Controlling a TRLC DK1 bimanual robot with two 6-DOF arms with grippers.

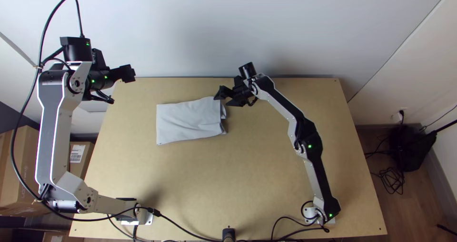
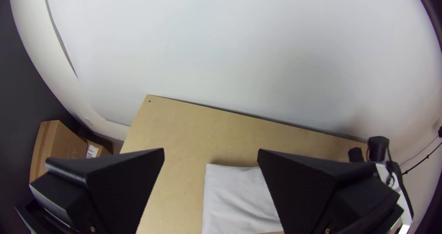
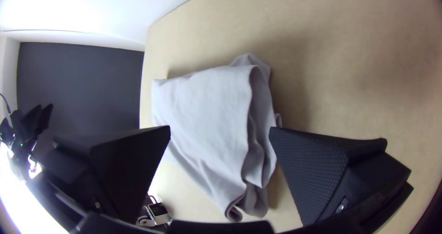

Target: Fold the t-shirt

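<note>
A light grey t-shirt (image 1: 188, 120) lies folded in a rough rectangle on the table's left half, its right end uneven with layers showing. My right gripper (image 1: 223, 100) is at the shirt's upper right corner, and in the right wrist view its fingers stand apart around the layered end of the shirt (image 3: 207, 109), with the gripper (image 3: 220, 128) open. My left gripper (image 1: 128, 74) is off the table's far left corner, away from the cloth. In the left wrist view this gripper (image 2: 211, 152) is open, with part of the shirt (image 2: 235, 197) beyond it.
The light wooden table (image 1: 257, 185) has a pale wall (image 1: 200, 27) along its far edge. Cardboard boxes (image 1: 19, 166) stand on the floor at left. Black cables (image 1: 190, 231) run along the near edge. Bare table surrounds the shirt.
</note>
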